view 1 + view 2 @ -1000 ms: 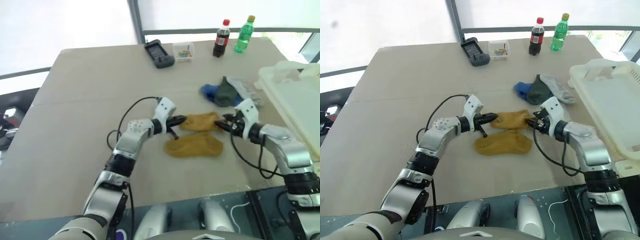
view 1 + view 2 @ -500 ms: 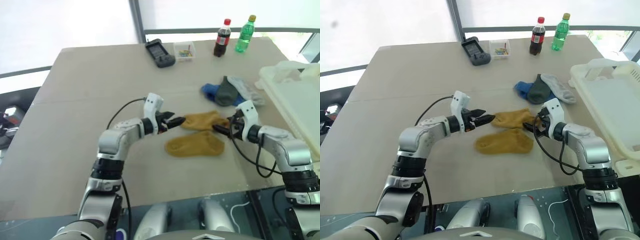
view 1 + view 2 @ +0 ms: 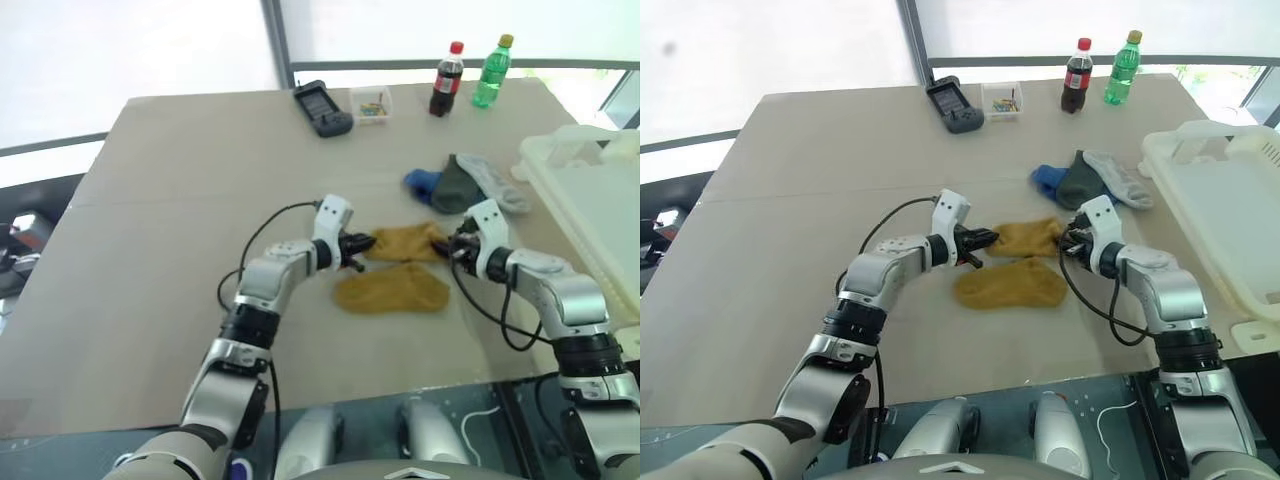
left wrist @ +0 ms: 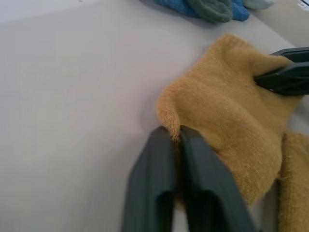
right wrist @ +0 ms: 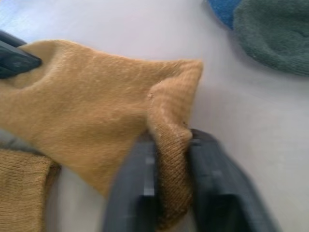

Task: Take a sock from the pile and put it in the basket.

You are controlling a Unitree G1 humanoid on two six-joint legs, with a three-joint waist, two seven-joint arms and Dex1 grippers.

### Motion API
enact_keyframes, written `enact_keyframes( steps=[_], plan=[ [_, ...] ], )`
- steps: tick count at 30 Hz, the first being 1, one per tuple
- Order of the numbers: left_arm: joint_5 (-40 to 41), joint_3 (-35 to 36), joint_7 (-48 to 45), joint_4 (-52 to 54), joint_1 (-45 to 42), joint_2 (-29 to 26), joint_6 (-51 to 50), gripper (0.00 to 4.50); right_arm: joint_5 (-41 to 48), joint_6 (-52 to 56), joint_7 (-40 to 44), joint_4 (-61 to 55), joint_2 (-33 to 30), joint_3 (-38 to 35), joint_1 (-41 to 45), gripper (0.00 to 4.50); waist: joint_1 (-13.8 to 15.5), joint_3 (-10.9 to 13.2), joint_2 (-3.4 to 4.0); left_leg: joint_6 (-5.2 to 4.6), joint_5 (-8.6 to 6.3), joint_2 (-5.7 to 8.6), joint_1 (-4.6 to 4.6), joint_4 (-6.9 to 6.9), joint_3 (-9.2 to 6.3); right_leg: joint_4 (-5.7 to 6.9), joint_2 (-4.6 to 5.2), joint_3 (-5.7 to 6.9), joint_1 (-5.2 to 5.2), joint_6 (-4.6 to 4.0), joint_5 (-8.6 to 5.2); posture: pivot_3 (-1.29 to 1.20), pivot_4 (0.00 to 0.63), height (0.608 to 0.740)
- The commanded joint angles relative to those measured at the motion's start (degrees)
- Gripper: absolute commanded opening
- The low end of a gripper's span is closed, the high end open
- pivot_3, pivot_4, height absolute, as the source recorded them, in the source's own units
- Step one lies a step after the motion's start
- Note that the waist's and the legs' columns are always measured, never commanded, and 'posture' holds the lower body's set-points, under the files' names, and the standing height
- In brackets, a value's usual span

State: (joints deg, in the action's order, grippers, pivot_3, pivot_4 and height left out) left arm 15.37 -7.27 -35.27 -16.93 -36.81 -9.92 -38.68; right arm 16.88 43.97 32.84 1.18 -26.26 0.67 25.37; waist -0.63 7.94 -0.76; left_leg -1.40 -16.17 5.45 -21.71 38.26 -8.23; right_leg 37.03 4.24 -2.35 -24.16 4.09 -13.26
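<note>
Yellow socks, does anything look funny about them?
A bit. One mustard sock is pinched at both ends, by the left gripper and the right gripper. The other mustard sock lies flat beside it, away from the pile.

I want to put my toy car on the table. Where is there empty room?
The wide bare stretch left of the left pincer is free, as is the middle strip between the phone and the yellow socks. The right is crowded: sock pile, basket.

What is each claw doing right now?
Left claw: shut on one end of the upper mustard sock.
Right claw: shut on that sock's other end.
</note>
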Motion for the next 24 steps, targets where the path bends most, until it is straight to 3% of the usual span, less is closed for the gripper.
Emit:
enact_keyframes(
  steps=[1,7,15,19,24],
  plan=[
    [-0.3,-0.8,-0.6,0.1,0.7,0.4,0.1,0.00,-0.2,-1.7,0.4,-1.8,-0.3,-0.2,0.0,0.06,0.0,0.0,0.00,0.00,0.00,0.00,0.00,0.00,0.00,0.00,0.00,0.00,0.00,0.00,0.00,0.00,0.150,0.740],
    [4.6,4.1,-1.6,6.0,2.5,0.4,-0.8,0.00,2.4,-1.9,1.2,-5.9,0.1,-2.2,0.1,0.06,-0.1,0.0,0.00,0.00,0.00,0.00,-0.02,-0.01,0.00,0.01,0.00,-0.01,-0.03,0.00,0.00,0.00,0.150,0.740],
    [20.8,12.9,-4.9,26.0,8.0,-6.9,-16.8,0.00,16.0,9.9,3.4,-23.9,-3.1,-9.2,-4.1,0.06,-0.2,0.0,0.00,0.00,0.00,-0.06,-0.31,-0.06,0.02,0.03,-0.02,-0.06,-0.40,0.00,0.00,0.00,0.150,0.740],
    [26.0,14.1,-6.5,32.0,11.9,-13.0,-24.1,0.00,20.5,16.4,1.5,-31.4,-4.6,-10.0,-9.1,0.06,-0.1,0.0,0.00,0.00,0.00,-0.07,-0.28,-0.06,0.01,0.04,-0.02,-0.05,-0.35,0.00,0.00,0.00,0.150,0.740],
    [26.2,11.4,-7.3,35.0,16.6,-17.2,-24.2,0.00,22.0,18.9,-1.8,-35.2,-4.4,-9.5,-14.0,0.06,0.0,0.0,0.01,0.00,0.00,-0.07,-0.19,-0.05,0.06,0.07,-0.04,-0.10,-0.30,0.00,0.00,0.00,0.150,0.740]
  ],
)
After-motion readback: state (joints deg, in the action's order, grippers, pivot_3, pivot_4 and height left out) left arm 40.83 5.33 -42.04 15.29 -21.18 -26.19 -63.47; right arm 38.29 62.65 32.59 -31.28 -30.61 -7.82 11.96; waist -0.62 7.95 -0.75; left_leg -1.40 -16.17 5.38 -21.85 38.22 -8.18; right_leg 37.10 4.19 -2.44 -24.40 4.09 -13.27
